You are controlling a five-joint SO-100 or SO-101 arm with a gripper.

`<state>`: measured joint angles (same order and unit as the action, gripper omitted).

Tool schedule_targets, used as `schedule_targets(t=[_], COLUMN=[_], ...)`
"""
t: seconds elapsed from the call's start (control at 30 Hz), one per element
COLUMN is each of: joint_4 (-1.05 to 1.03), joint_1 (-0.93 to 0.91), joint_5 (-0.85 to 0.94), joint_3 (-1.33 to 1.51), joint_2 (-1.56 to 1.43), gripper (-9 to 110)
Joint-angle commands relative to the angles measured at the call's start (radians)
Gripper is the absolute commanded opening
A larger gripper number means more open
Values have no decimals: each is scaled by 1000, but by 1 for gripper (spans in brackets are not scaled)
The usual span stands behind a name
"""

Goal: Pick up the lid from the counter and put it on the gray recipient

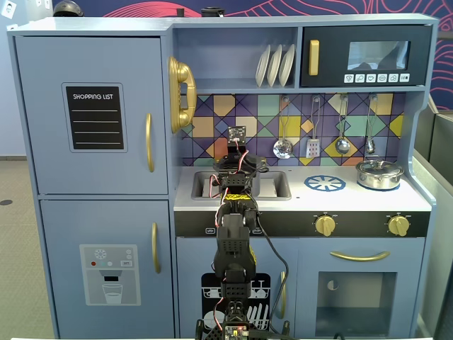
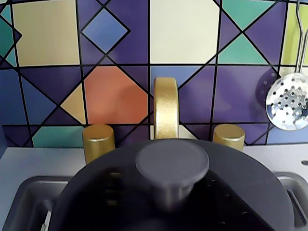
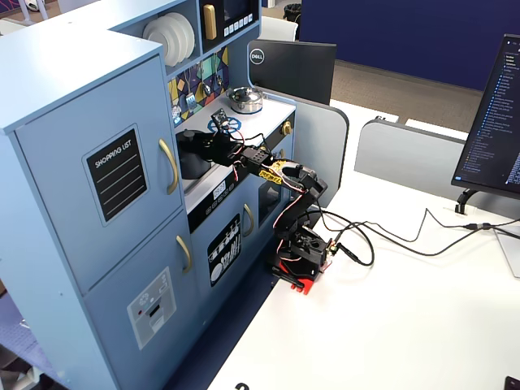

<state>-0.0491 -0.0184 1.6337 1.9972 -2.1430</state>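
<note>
Dark gray and matte, the lid (image 2: 202,192) is seen close up in the wrist view as a flat round disc with a short round knob (image 2: 172,163) at its centre. It fills the lower part of that view and is held over the gray sink basin (image 2: 29,202), in front of a gold faucet (image 2: 166,108) flanked by two gold taps (image 2: 98,140). A patterned tile wall (image 2: 115,91) stands behind, with a perforated silver ladle (image 2: 288,102) hanging at the right.

In a fixed view from the side, the tool (image 3: 195,150) is reached over the sink, and the gray pot (image 3: 192,165) is seen just below it. Whether lid and pot are touching cannot be told. How far the tool is spread cannot be told either, since its fingers are hidden in every view. A shiny silver pot (image 1: 379,174) is seen well apart at the right of the counter, beside a blue-and-white burner pattern (image 1: 325,183).
</note>
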Motion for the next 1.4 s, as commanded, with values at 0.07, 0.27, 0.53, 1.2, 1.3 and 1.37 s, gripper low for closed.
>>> schedule_targets(t=[0.07,0.27,0.53,1.2,1.3,1.37], joint_4=[-327,-865,-1134,-1212,-1361,-1445], joint_1=[32,35,9,61,72,72], joint_5=[-14,-44,-89,-245,-199,-158], joint_3=[-41,-137,135,1003,1005,1005], joint_2=[-216,-462,-739,-1031,-1034,-1034], gripper=[16,9,0,0,1,2])
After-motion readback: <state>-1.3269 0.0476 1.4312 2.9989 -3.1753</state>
